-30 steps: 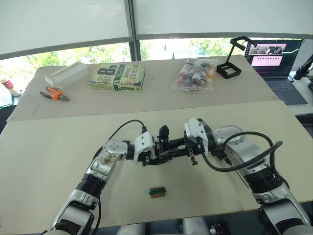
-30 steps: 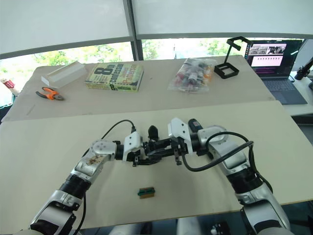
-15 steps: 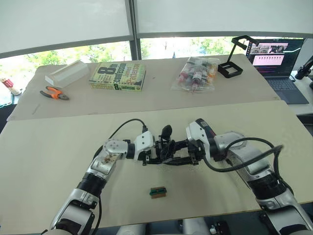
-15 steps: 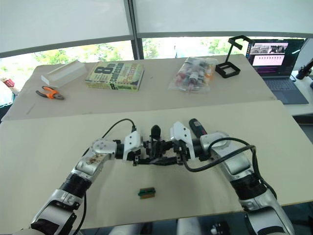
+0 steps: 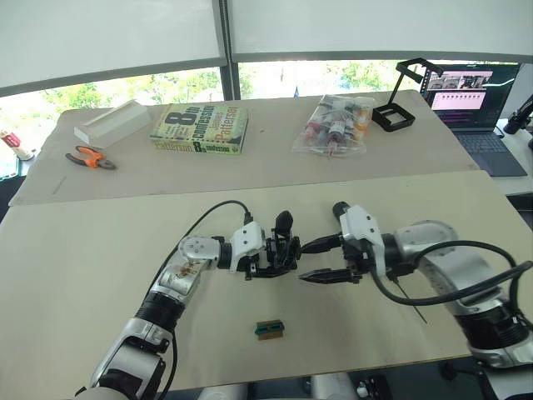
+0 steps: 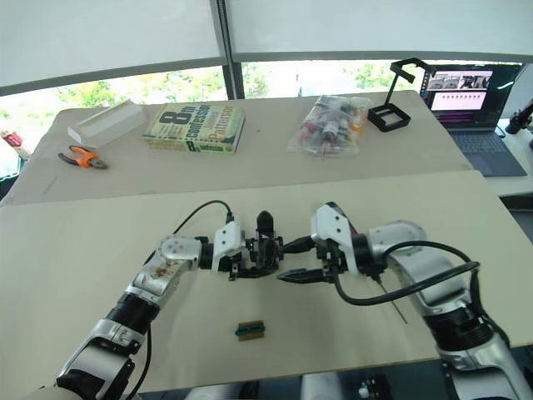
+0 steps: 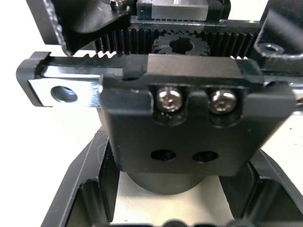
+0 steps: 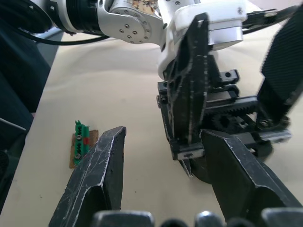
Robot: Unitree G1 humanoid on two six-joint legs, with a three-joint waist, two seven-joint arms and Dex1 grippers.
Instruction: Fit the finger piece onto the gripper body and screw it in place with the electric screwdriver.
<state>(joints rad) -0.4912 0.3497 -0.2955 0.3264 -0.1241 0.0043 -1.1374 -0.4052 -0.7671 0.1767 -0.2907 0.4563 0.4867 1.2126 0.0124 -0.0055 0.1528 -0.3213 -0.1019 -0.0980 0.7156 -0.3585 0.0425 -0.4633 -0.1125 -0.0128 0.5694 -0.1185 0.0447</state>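
We found the gripper body (image 5: 281, 250) near the middle of the near table (image 5: 75, 275), its upright pointed finger standing above the rest; our left gripper (image 5: 271, 258) held it, jaws closed around its base; in the left wrist view the body (image 7: 189, 123) sat between the two fingers, showing a toothed rack, a small gear, two fitted screws and two bare holes below them. Our right gripper (image 5: 321, 260) hung just beside the body on its right side, apart from it, jaws spread wide and holding nothing; the right wrist view looked along those parted fingers (image 8: 94, 184) toward the body (image 8: 213, 123) and the left gripper's white housing. A thin metal rod (image 5: 410, 302) slanted out below our right forearm; we could not tell what it belonged to; we could not make out the finger piece as a separate thing.

A small green-brown block (image 5: 269, 328) lay on the table nearer to us than the body, well apart from both grippers. On the far table (image 5: 266, 167) lay orange-handled pliers (image 5: 90, 157), a white box (image 5: 115, 122), a book (image 5: 199, 129) and a clear bag of small bottles (image 5: 335, 125); a black stand (image 5: 402, 96) stood near the far right corner, with an open laptop (image 5: 475, 104) beside it.
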